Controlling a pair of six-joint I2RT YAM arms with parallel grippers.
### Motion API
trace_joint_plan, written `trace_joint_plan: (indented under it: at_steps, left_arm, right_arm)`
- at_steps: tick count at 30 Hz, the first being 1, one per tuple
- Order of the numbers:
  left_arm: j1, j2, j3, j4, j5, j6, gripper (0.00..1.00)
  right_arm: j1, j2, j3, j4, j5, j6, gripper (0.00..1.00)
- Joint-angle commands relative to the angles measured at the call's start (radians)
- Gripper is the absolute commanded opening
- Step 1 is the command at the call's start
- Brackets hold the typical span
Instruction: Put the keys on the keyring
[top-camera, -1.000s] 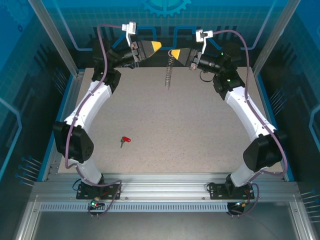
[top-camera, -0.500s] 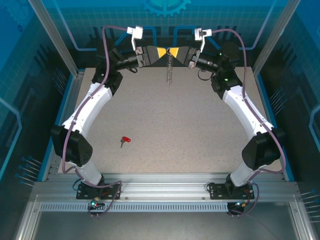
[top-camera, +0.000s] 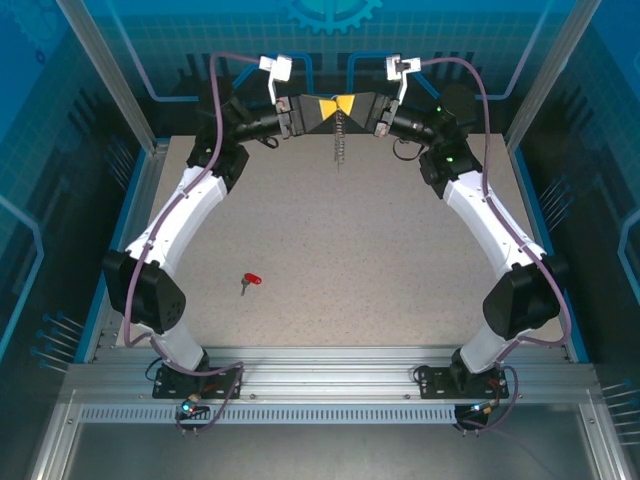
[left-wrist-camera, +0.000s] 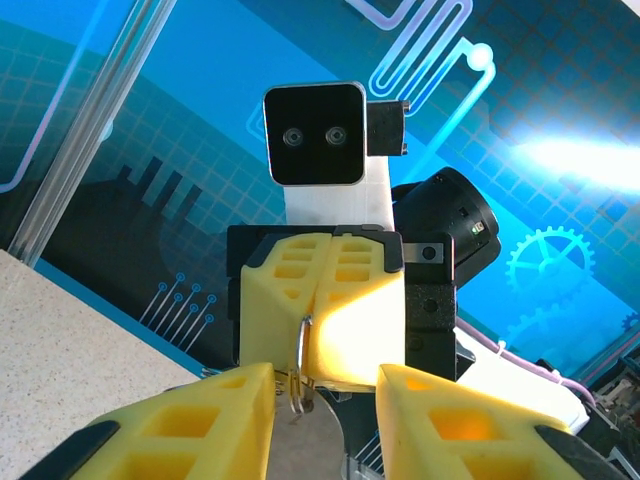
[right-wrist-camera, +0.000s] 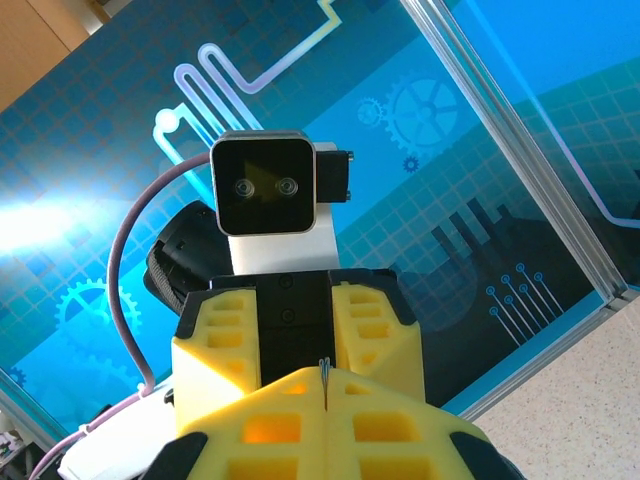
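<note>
The key (top-camera: 250, 281), red-headed with a short silver blade, lies alone on the table at the left front. The keyring (top-camera: 340, 140) hangs as a string of silver rings at the far back centre, above the table. My right gripper (top-camera: 351, 106) is shut on its top ring (left-wrist-camera: 299, 345), whose thin edge shows between the pressed pads (right-wrist-camera: 324, 372). My left gripper (top-camera: 322, 107) faces it tip to tip and is open. Its yellow fingers (left-wrist-camera: 200, 420) stand apart on either side of the right gripper's (left-wrist-camera: 325, 300) tip and the ring.
The speckled table (top-camera: 340, 250) is walled by blue panels at the back and aluminium posts at the sides. Both arms arch along the left and right edges to meet at the back. A metal rail runs along the near edge.
Both grippers have barely moved at the back centre and are tip to tip. The hanging keyring has stayed with the right gripper. The key has not moved.
</note>
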Motion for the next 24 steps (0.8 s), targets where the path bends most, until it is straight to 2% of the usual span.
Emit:
trace_joint_plan:
  at_steps: [1,5,8,21,22,24]
  left_arm:
    - [-0.016,-0.029,0.002,0.013,-0.007,0.023,0.3]
    - [-0.023,-0.033,-0.001,0.012,-0.007,0.027,0.23]
    - [-0.024,-0.042,-0.014,0.017,-0.017,0.027,0.22]
    - [-0.034,-0.066,-0.047,0.038,-0.061,0.046,0.0]
    - [-0.035,-0.068,-0.051,0.037,-0.067,0.052,0.0]
    - [-0.035,-0.076,-0.061,0.033,-0.078,0.072,0.0]
  right_arm:
    - [0.011,0.002,0.025,0.058,-0.008,0.011,0.0]
    - [0.011,-0.004,0.022,0.05,-0.01,0.005,0.0]
    - [0.005,-0.01,0.012,0.046,-0.01,0.0,0.0]
    - [-0.003,-0.015,0.001,0.07,-0.036,0.021,0.0]
    - [-0.005,-0.018,0.001,0.066,-0.036,0.022,0.02]
    - [-0.023,-0.033,-0.009,0.053,-0.024,0.023,0.24]
